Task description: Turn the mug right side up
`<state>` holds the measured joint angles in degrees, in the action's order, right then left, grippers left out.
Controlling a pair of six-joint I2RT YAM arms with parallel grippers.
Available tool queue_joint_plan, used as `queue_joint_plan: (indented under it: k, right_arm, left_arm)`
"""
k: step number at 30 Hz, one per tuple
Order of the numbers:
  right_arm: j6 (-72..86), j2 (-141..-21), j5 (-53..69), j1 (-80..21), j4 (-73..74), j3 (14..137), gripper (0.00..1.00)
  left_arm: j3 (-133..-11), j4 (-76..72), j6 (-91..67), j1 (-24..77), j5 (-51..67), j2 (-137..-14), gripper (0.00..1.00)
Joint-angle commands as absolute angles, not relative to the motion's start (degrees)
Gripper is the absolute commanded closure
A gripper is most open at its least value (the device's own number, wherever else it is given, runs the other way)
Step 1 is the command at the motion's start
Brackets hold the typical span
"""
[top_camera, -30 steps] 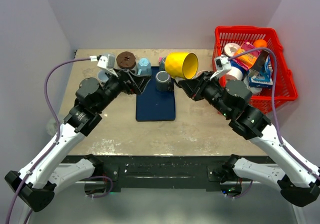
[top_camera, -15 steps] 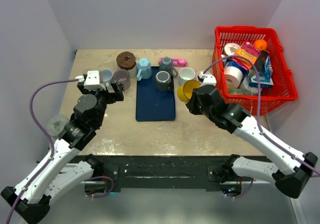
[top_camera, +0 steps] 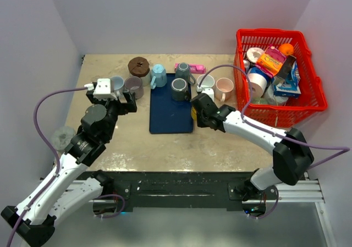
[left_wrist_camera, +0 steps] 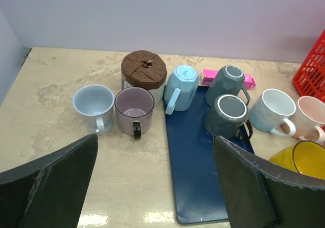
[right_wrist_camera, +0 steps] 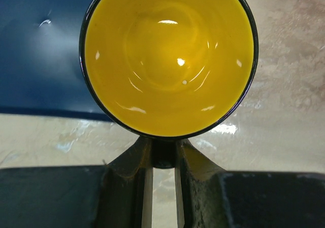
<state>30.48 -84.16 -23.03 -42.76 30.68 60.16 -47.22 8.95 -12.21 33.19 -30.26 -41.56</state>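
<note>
The yellow mug (right_wrist_camera: 167, 60) with a dark rim is held mouth up in the air, over the right edge of the blue mat (right_wrist_camera: 35, 60). My right gripper (right_wrist_camera: 164, 149) is shut on its dark handle, one finger on each side. From the top camera the right gripper (top_camera: 198, 105) covers most of the mug, and only a yellow sliver (top_camera: 193, 114) shows. The left wrist view catches the mug (left_wrist_camera: 306, 159) at its right edge. My left gripper (left_wrist_camera: 157, 187) hangs open and empty over the near left of the table, back from the row of cups.
Two grey mugs (top_camera: 179, 89) sit on the mat's far end. A light blue mug (top_camera: 158, 73), a mauve mug (top_camera: 133, 85), a pale blue mug (top_camera: 116, 83), a brown-lidded jar (top_camera: 138, 66), a white mug (top_camera: 205, 82) and a pink mug (top_camera: 224, 87) line the back. A red basket (top_camera: 308, 82) stands right.
The right arm has brought the yellow mug down from high over the mat to low over its right edge, turning it from tilted to mouth up. The left arm drew back to the near left.
</note>
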Motion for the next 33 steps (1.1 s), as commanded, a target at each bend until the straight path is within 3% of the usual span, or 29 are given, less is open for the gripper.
queue_joint_plan:
  k: [1, 13, 27, 31, 32, 33]
  right_arm:
    - [28.9, -85.5, -26.6, -40.0, 22.5, 63.1, 1.00]
    - [27.4, -89.7, -19.8, -33.4, 16.2, 60.5, 1.00]
    - [28.0, -93.3, -17.9, -32.9, 17.7, 62.0, 1.00]
    - [28.1, -92.1, -17.1, -32.9, 18.0, 62.1, 0.82]
    - [28.1, -91.6, -17.1, -32.9, 18.4, 62.1, 0.69]
    - [28.0, -91.3, -17.1, -33.0, 18.5, 62.1, 0.65]
  left_arm:
    - [-48.3, 7.9, -11.3, 33.2, -28.6, -41.0, 0.01]
    - [-48.7, 8.2, -11.4, 33.0, -26.8, -43.4, 0.01]
    - [-48.8, 8.2, -11.6, 31.9, -25.0, -44.6, 0.01]
    - [-48.9, 8.1, -11.8, 31.3, -24.1, -44.8, 0.01]
    - [-48.8, 8.1, -11.9, 31.3, -23.9, -44.8, 0.01]
    - [-48.9, 8.1, -11.9, 31.2, -23.8, -44.9, 0.01]
